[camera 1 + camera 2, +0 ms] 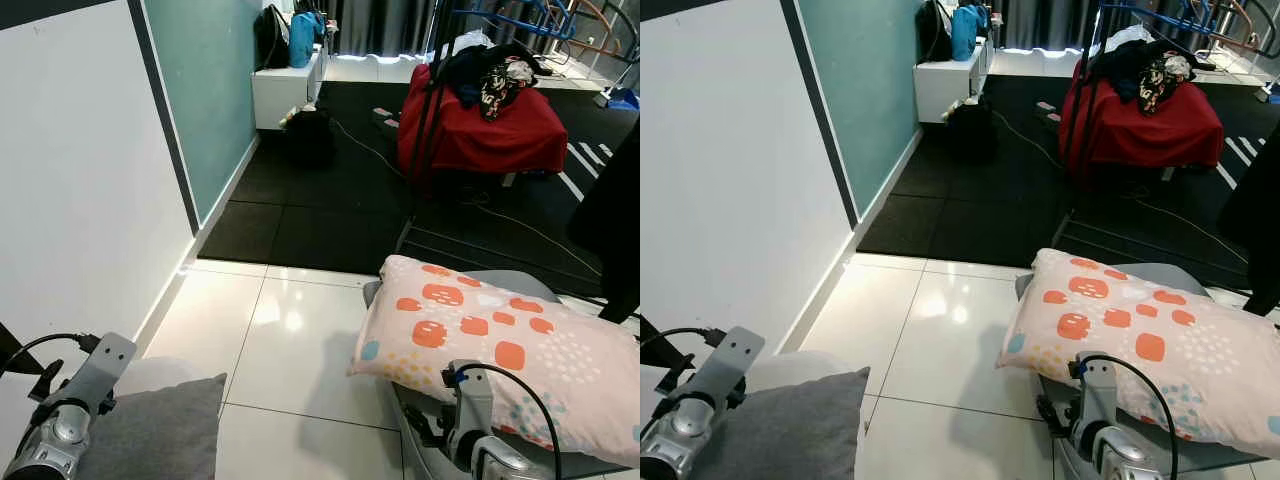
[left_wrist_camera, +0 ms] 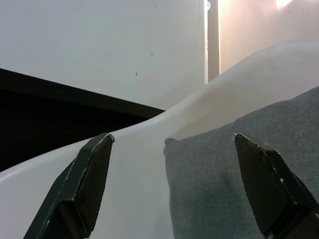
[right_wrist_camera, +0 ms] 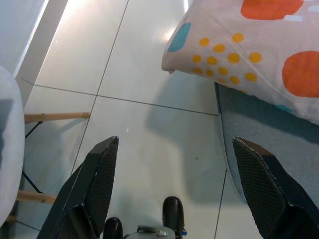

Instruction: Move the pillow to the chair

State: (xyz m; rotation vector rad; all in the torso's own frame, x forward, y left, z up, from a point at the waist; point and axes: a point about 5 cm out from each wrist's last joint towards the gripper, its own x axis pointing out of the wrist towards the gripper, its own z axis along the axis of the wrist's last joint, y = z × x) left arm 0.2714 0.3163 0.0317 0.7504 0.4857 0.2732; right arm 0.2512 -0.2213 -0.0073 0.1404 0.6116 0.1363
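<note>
We see our two silver arms at the lower corners of the head view, each looped by a black cable. Our left gripper [image 2: 172, 186] and right gripper [image 3: 174, 191] carry long black fingers [image 2: 84, 186] with faceted, angular tips.

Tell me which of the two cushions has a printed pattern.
The pillow on the robot's right, lying on the grey seat, is white with orange patches and coloured dots. The grey cushion on the left is plain.

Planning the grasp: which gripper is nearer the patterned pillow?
Right. The right gripper hangs open just beside the patterned pillow; the left gripper is across the floor by the gray cushion.
</note>
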